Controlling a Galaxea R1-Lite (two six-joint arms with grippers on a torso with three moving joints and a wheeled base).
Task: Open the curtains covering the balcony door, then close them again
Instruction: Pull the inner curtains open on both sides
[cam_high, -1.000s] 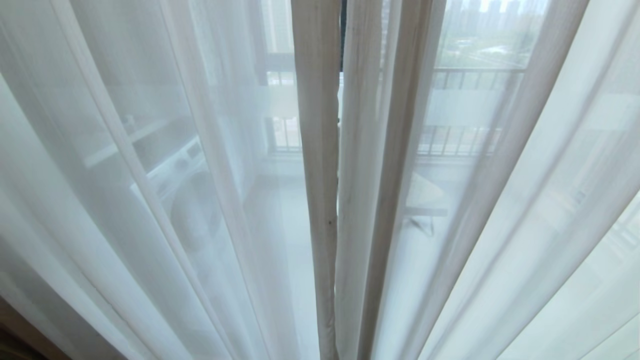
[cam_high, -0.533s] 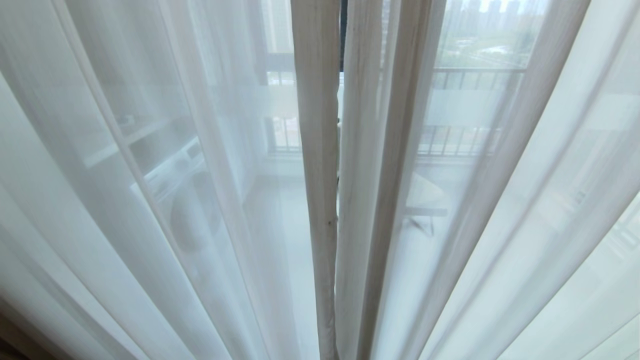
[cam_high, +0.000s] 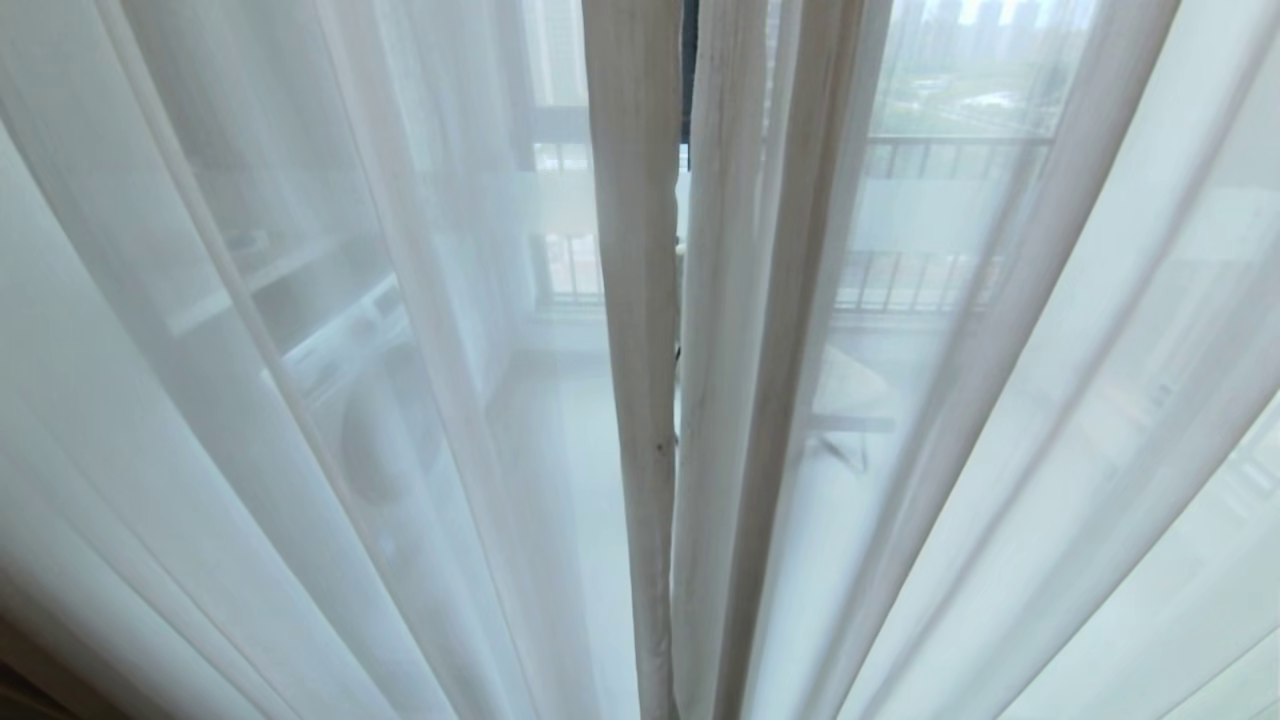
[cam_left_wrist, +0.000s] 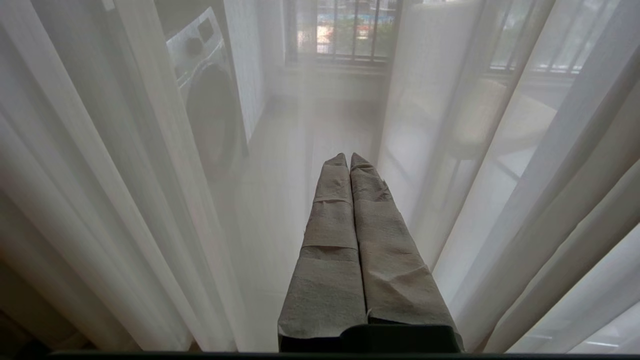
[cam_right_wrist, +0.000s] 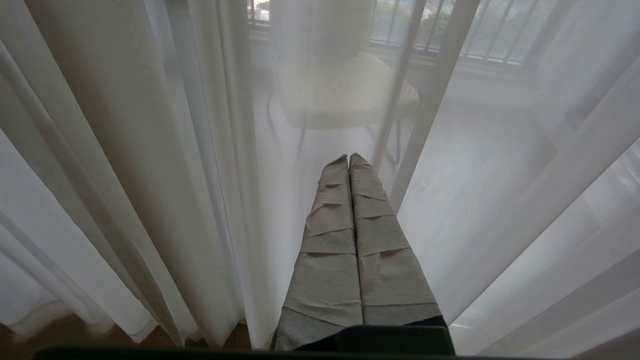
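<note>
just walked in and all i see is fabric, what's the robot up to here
The robot faces the curtains, which are drawn shut, their two hemmed edges meeting at the middle of the head view. Nothing is being handled yet: the left hand and the right hand are both shut and empty, pointing at the sheer fabric. Through the sheer layer a washing machine, a chair and a railing show on the balcony. Opening has not begun.

This is a home, high up in an apartment building. Sheer curtains (cam_high: 300, 400) fill the frame; behind them, at left, stands a washing machine (cam_high: 370, 400), with balcony railing (cam_high: 930, 160) and city towers at upper right.
</note>
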